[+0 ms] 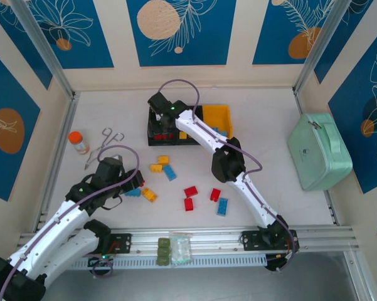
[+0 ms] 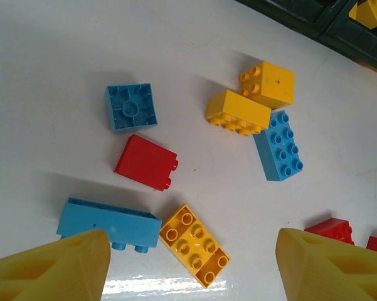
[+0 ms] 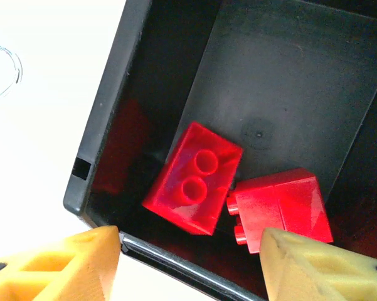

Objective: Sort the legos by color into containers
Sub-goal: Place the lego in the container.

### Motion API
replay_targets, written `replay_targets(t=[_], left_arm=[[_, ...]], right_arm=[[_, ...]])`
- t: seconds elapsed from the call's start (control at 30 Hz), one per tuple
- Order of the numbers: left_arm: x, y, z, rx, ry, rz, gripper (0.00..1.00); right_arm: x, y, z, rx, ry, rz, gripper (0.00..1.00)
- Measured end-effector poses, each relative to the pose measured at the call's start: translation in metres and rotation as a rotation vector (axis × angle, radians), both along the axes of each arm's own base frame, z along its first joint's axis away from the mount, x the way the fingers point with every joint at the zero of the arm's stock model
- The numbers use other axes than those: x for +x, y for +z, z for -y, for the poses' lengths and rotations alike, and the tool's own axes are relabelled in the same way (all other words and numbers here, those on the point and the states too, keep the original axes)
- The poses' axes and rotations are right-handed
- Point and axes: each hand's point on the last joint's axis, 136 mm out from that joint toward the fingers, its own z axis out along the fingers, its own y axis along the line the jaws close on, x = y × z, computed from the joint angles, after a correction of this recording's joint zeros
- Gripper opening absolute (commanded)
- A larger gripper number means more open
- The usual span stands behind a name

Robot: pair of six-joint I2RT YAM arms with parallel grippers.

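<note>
Both jaws are spread wide and hold nothing. Two red legos (image 3: 194, 179) lie in a black bin (image 3: 110, 106). Many more legos (image 2: 146, 162) wait on the bench (image 2: 44, 50).

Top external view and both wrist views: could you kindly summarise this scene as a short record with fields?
Left end effector: open, above loose legos on the table
Right end effector: open, over a black bin
Bin contents: two red bricks, lying side by side
Yellow bin: right end of the row
Loose colours: red, yellow, blue
Off to the right: mint-green case
</note>
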Motion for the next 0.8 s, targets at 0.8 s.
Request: replay_targets(t=[0.8], left_arm=[[0.015, -0.025, -0.008, 0.117, 0.036, -0.114, 0.74]], right_arm=[[-0.11, 0.084, 0.087, 0.098, 0.021, 0.083, 0.61]])
